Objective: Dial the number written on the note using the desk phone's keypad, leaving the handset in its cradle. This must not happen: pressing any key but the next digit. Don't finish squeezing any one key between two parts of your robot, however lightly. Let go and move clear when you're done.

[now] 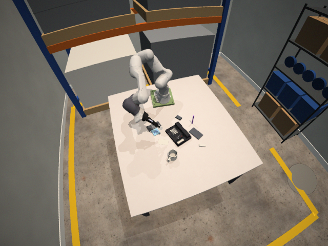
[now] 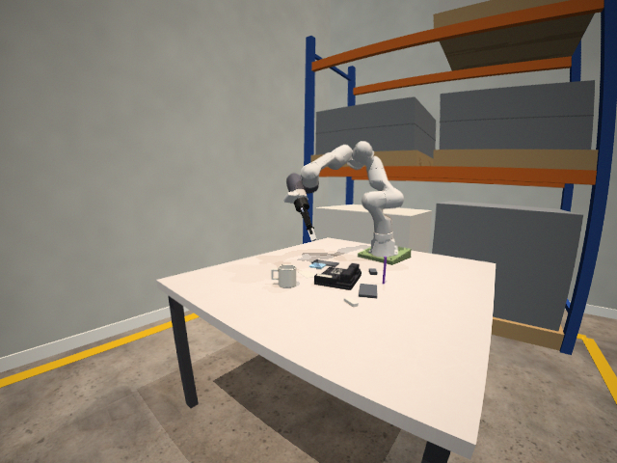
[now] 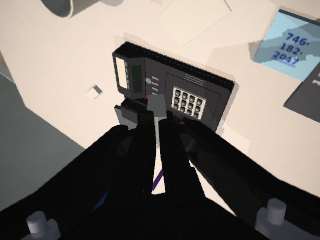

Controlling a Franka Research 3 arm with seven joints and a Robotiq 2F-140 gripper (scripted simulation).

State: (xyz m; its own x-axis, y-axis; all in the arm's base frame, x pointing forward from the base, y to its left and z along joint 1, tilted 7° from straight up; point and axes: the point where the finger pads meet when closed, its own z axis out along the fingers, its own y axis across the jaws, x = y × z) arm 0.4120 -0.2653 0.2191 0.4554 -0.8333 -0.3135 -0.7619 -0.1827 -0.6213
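counter (image 1: 217, 169): we see plain off-white
desk phone (image 1: 178, 133): black, with pale keys and a small red dot
note (image 3: 290, 45): light blue, dark blue digits
mug (image 1: 172, 155): we read it as grey-white
pen (image 1: 192, 119): purple
pincer (image 3: 156, 107): black, pale grey tips
base plate (image 1: 171, 101): green

Arm (image 1: 139, 69): white, glossy, rounded segments with bulbous joints. Wrist section (image 1: 130, 105): dark grey. Claw (image 1: 159, 123): black, two slim fingers with pale grey pads (image 3: 156, 106); two grey round studs (image 3: 38, 223) on its body. Base plate (image 1: 171, 101): green, square.
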